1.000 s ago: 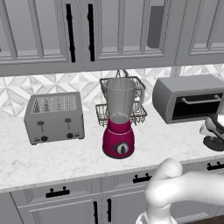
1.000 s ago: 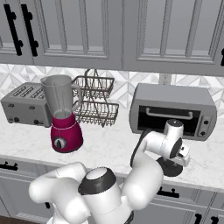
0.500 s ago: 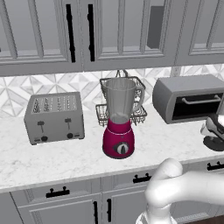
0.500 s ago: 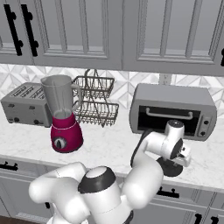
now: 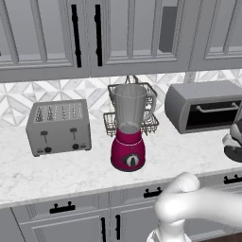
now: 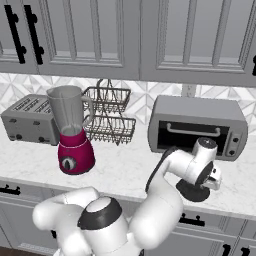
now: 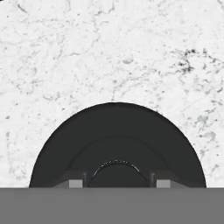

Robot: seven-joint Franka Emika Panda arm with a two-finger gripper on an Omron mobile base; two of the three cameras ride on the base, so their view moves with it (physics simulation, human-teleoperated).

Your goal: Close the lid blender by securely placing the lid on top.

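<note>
The blender stands mid-counter, a magenta base with a dark dial under a tall clear jar whose mouth is uncovered. The lid, a low black round cap, lies on the marble counter far to the right, in front of the toaster oven. My gripper points straight down onto the lid. In the hand view one dark finger tip and its twin flank the lid's raised centre, shut on it. The lid rests on the counter.
A grey four-slot toaster sits left of the blender. A two-tier wire basket stands just behind the jar. The grey toaster oven is at the back right. Wall cabinets hang above the counter.
</note>
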